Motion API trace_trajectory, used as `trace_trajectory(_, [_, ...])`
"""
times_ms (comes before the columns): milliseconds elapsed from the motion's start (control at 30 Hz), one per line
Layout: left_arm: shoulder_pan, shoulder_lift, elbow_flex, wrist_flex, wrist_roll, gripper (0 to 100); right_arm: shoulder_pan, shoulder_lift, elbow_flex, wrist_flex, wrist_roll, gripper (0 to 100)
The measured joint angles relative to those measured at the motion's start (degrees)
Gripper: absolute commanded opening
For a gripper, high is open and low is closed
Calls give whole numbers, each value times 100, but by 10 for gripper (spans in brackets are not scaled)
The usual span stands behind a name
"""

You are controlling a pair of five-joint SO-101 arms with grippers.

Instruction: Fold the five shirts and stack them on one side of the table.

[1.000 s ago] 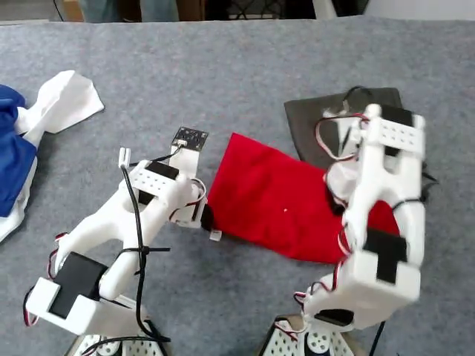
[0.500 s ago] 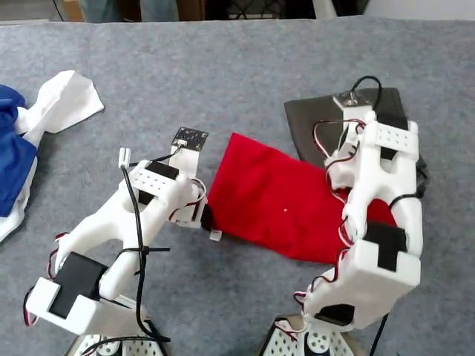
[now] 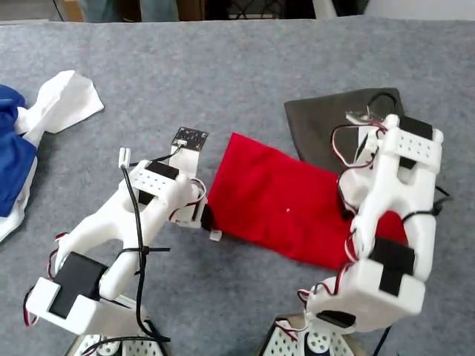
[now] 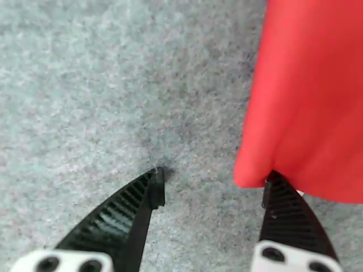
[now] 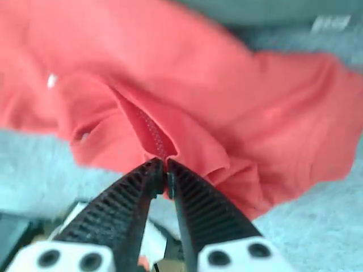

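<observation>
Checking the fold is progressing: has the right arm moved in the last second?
Yes. The right arm, gripper shut on the red shirt, swung rightward across the dark shirt.

My left arm point(image 3: 111, 222) and right arm point(image 3: 393, 185) are white printed shells with black servo blocks, trailing red, white and black cables point(image 3: 138, 211). My left gripper point(image 4: 214, 180) and right gripper point(image 5: 163, 168) have black ribbed fingers point(image 4: 127, 212) on white, screw-holed bases.

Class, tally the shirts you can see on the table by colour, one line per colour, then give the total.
red shirt: 1
dark grey shirt: 1
white shirt: 1
blue shirt: 1
Total: 4
White cloth shows on two sides of the blue shirt; counted as one.
</observation>
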Motion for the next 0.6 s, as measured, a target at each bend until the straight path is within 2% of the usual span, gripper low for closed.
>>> trace_trajectory(167, [0, 0, 0, 0, 0, 280, 0, -1081, 949, 396, 730, 15])
trace_trajectory(333, [0, 0, 0, 0, 0, 280, -53, -2637, 2646, 404, 1618, 22])
trace_trajectory(400, [0, 0, 0, 0, 0, 280, -53, -3279, 3068, 281, 1873, 87])
trace_trajectory(600, [0, 0, 0, 0, 0, 280, -44, -4738, 3253, 273, 2224, 426])
